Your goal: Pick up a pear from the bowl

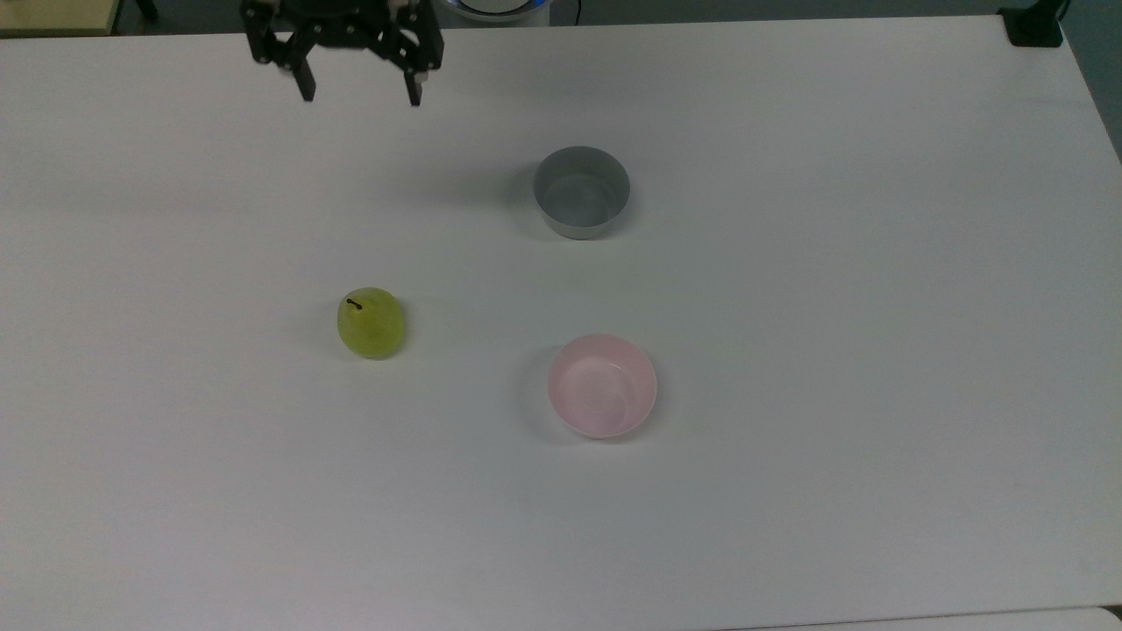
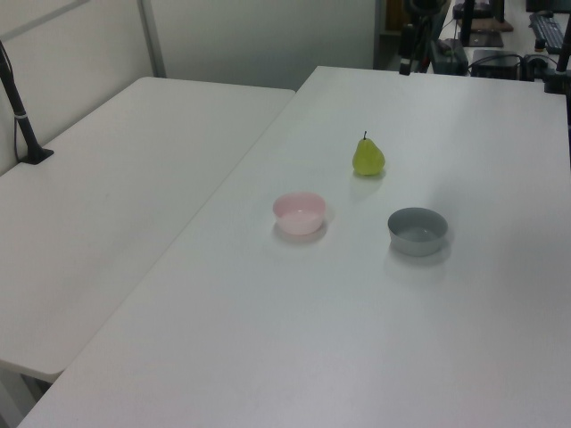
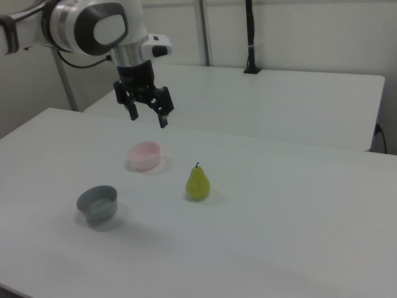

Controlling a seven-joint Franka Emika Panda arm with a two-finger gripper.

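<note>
Status from my end: pear (image 1: 371, 322) is standing upright on the bare table (image 1: 789, 526), stem up, well apart from both bowls. In the top view it sits to the left of the pink bowl (image 1: 602, 385) and nearer than the grey bowl (image 1: 582, 191). Pink bowl is empty, grey one looks empty too.

Gripper (image 1: 358, 90) is up at the top view's far edge, well clear of the pear, jaws spread wide with nothing between them. The right view has the gripper (image 3: 147, 117) high above the table, on the pink bowl's (image 3: 144, 155) near side.

My read: the pear is out of the bowl, so the pick itself looks done and the fruit set down. If the goal is only extraction, nothing is left. If it must stay held, I'd need to regrasp from above.
</note>
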